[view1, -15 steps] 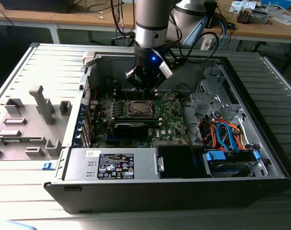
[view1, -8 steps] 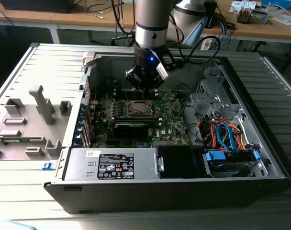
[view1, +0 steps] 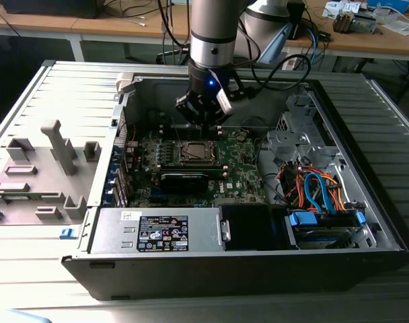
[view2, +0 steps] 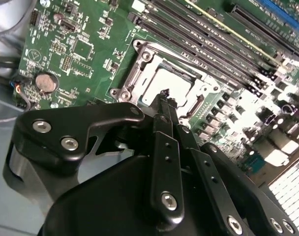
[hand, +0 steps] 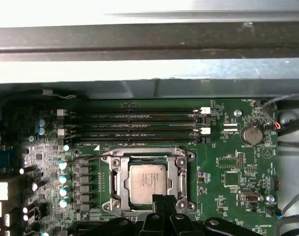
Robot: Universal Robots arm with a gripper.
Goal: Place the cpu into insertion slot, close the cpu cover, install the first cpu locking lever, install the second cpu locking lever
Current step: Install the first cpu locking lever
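The cpu (hand: 147,183) lies flat in the insertion slot (view1: 193,152), its silver-grey top showing through the window of the cpu cover (hand: 115,179). The cover's silvery frame lies down flat around the chip. A thin lever rod (hand: 85,157) runs out from one corner of the socket. My gripper (hand: 164,199) is shut with nothing between its fingers. Its tip (view2: 164,93) hovers at the edge of the cpu (view2: 174,81) and cover (view2: 132,76); I cannot tell whether it touches. In the exterior view the gripper (view1: 203,121) hangs just behind the socket.
Memory slots (hand: 139,125) run along one side of the socket, and a coin battery (hand: 251,133) sits nearby. A long black card (view1: 184,178), power supply (view1: 157,230) and cable bundle (view1: 319,192) fill the open case. A grey fixture (view1: 50,161) stands on the exterior view's left.
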